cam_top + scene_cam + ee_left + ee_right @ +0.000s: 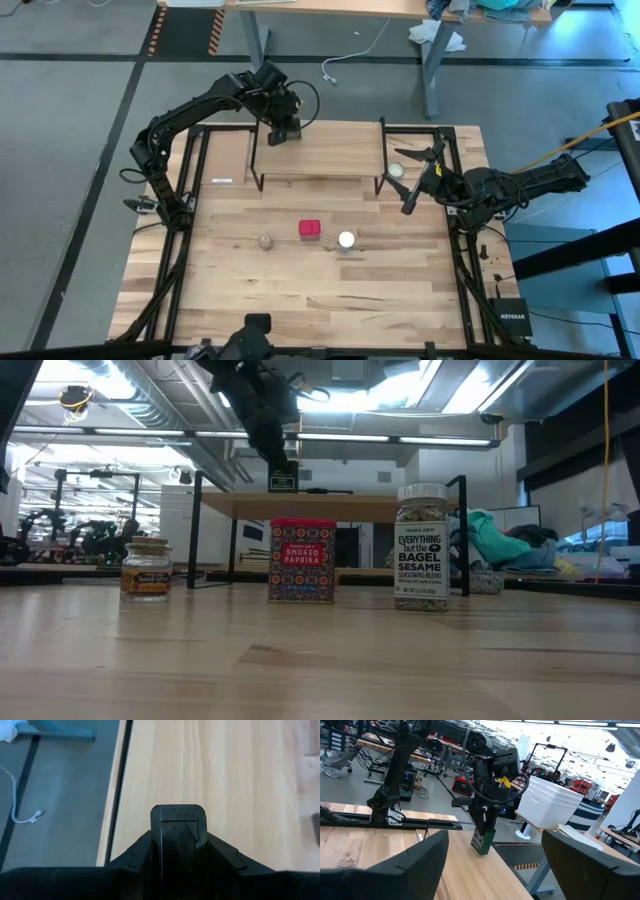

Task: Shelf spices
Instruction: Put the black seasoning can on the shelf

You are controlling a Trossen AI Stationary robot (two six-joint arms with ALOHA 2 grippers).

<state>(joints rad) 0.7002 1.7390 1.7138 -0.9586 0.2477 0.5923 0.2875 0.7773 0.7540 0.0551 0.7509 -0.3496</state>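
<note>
The left gripper [283, 130] is over the far left part of the low light-wood shelf on thin black legs [330, 155], its fingers pinching the dark square tin [482, 841], which hangs tilted just above the board. From table height the tin [283, 481] shows right at the level of the shelf top, under the dark arm coming down from above. The left wrist camera looks down on the tin's dark top [179, 847] wedged between that gripper's fingers, pale shelf wood beyond it. Three other spices stand in a row on the big plank table [300, 290], nearer than the shelf: the tan-grey round jar [265, 241] on the left, the red square box of smoked paprika [309, 229] in the middle, and the clear white-lidded jar of bagel seasoning [346, 240] on the right, each well apart from its neighbour. The right gripper [410, 205] waits off the shelf's right end, high over the table, its two fingers spread wide and gripping nothing. A short round tub with a pale top lies just beside the shelf's right legs, near that arm.
</note>
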